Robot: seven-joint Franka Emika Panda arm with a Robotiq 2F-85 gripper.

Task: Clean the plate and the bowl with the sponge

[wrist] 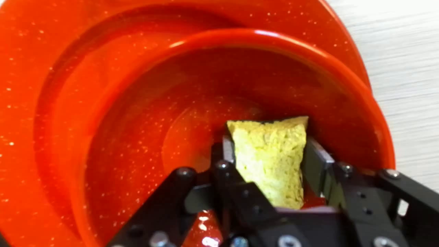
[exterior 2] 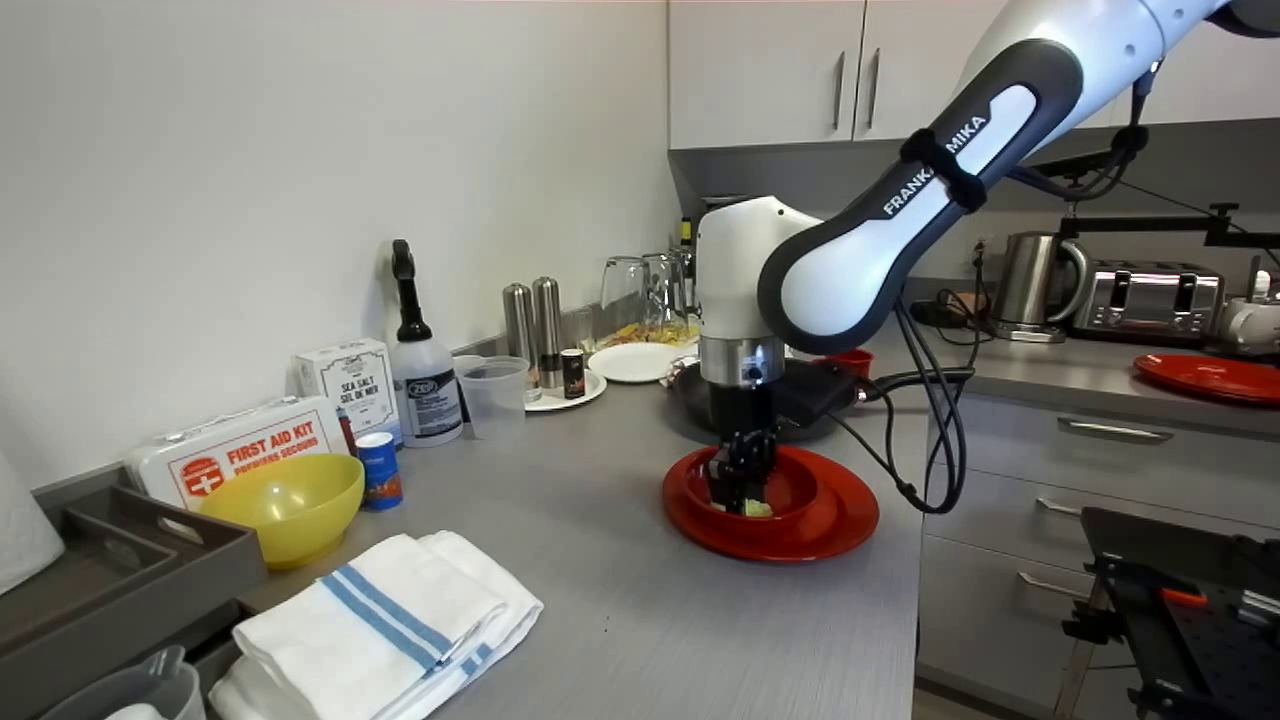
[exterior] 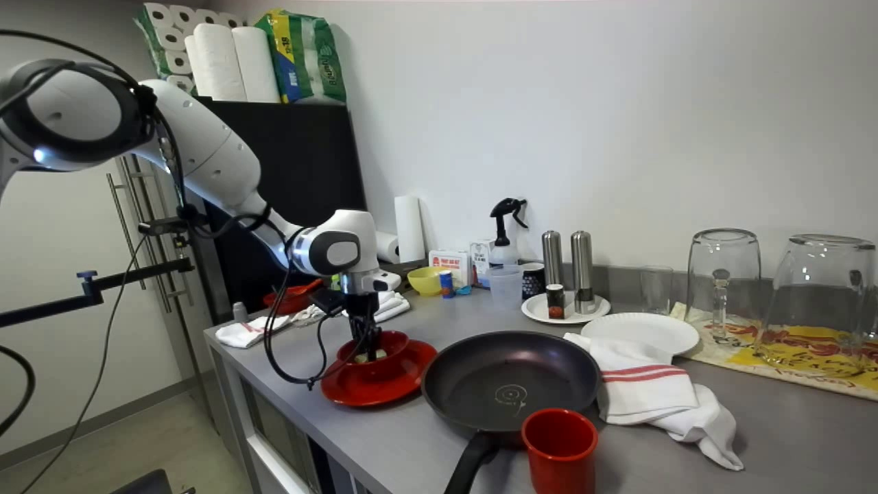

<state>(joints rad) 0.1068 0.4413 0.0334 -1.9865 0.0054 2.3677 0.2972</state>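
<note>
Yellow sponge [wrist: 269, 163]: clamped in gripper [wrist: 272, 156], inside red bowl [wrist: 137, 154] on red plate [wrist: 20, 103], right of centre in wrist view

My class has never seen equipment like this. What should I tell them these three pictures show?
The white jointed machine is a robot arm. Two pictures come from cameras standing outside it, looking from different places; the close-up comes from a camera on its wrist. At the arm's end, a pincer-like gripper is closed on a yellow-green sponge, inside a red bowl that sits on a red plate. The grey counter also carries a black frying pan, a red cup and white towels.
</note>
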